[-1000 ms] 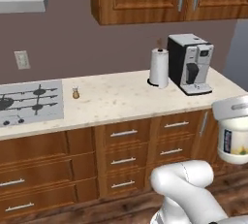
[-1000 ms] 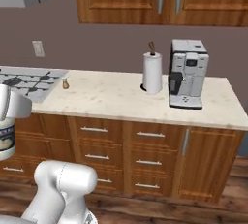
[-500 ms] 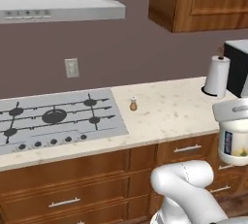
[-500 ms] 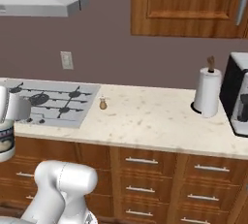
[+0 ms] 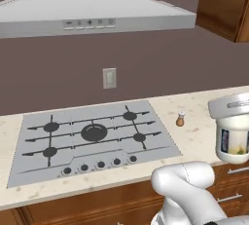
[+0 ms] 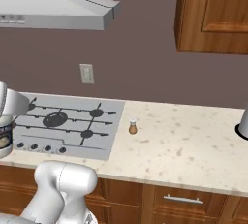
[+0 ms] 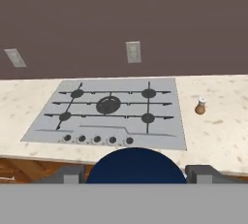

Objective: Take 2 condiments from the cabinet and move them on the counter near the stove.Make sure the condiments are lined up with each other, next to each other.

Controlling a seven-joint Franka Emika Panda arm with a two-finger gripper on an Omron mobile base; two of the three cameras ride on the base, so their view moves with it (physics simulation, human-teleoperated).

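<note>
We are rolling left along the counter (image 5: 199, 143). The stove (image 5: 92, 139) now sits in front of us; the coffee machine has slid away.

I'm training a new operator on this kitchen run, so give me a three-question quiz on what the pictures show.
1. True or false: the shaker stands on the stove.
2. What colour is the lid between the gripper fingers?
3. The wall outlet sits: A) above the stove, B) inside the cabinet.

Key: 1 false, it stands on the counter beside it; 2 dark blue; 3 A.
</note>
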